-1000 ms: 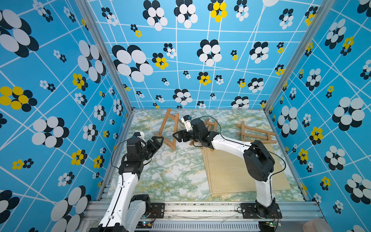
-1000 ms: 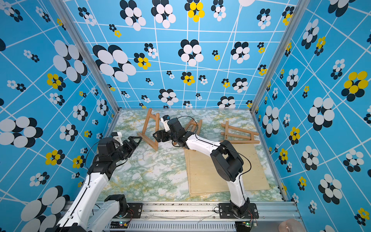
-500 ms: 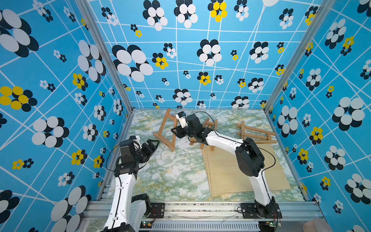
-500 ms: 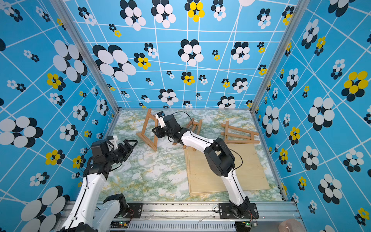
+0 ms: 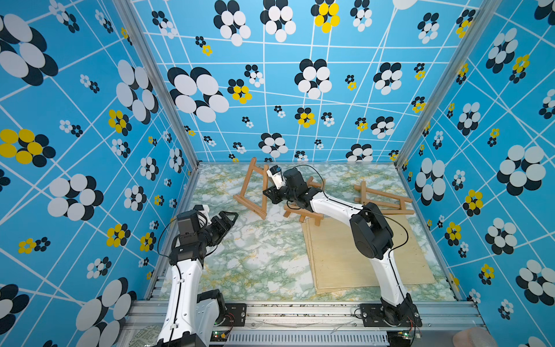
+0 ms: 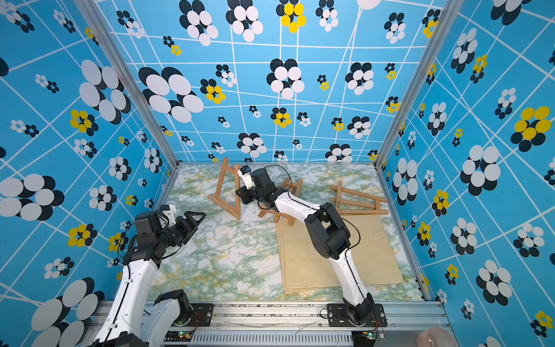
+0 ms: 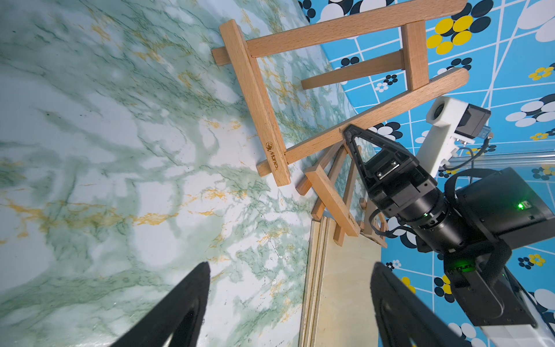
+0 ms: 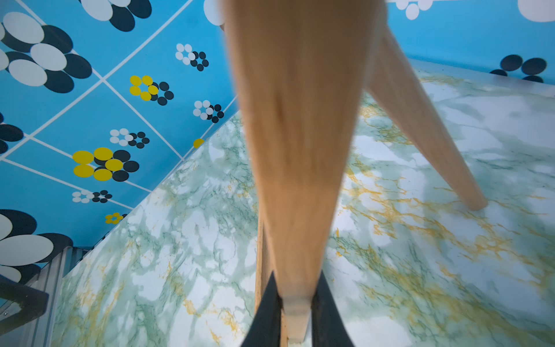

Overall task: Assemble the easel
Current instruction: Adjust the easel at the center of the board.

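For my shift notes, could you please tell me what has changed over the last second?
The right gripper advanced to the standing easel and shut on one of its legs. The left gripper, open, drew back slightly. The centre easel, the far-right easel and the plywood sheets stayed put.

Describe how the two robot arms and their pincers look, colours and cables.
The left arm and right arm have white shells joined by chunky black joints, with thin black cables looping alongside. The left pincer and right pincer are black with triangular open-frame fingers. A white camera mount tops the right wrist; green lights glow nearby.
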Controlling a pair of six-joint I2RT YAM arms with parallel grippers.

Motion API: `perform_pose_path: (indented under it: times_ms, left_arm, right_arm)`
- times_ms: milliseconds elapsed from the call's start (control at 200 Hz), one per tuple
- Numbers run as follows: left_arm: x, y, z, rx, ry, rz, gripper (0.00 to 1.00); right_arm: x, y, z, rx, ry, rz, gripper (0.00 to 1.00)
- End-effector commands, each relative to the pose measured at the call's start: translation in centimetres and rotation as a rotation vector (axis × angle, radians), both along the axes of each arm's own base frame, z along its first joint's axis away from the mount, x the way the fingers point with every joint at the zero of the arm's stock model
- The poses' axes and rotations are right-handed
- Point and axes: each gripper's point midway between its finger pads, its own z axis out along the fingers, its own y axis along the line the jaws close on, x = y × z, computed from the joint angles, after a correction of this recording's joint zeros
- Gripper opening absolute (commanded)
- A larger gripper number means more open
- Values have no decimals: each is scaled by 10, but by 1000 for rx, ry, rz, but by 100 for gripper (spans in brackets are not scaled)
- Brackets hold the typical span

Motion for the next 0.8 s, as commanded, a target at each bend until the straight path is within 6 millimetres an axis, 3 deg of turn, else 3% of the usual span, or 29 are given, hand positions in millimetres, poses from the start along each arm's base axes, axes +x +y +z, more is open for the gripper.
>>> perform_pose_path:
  times_ms: [0,260,375,675,800]
  left_arm:
    - [0,0,-3,-2,2,-23,86]
    - [7,1,-8,-7,17,-31,86]
    - [11,3,-10,-6,22,-29,86]
    - [21,6,-12,-13,29,-23,86]
    - [24,8,-11,-3,32,-17,86]
  right_arm:
    - [1,-2,-20,-78,5,99,8]
    - [5,6,-18,-55,7,217,4]
    - [-2,17,-15,4,16,281,3]
    - [-12,31,-23,21,24,430,3]
    - [-7,31,-26,18,33,457,2]
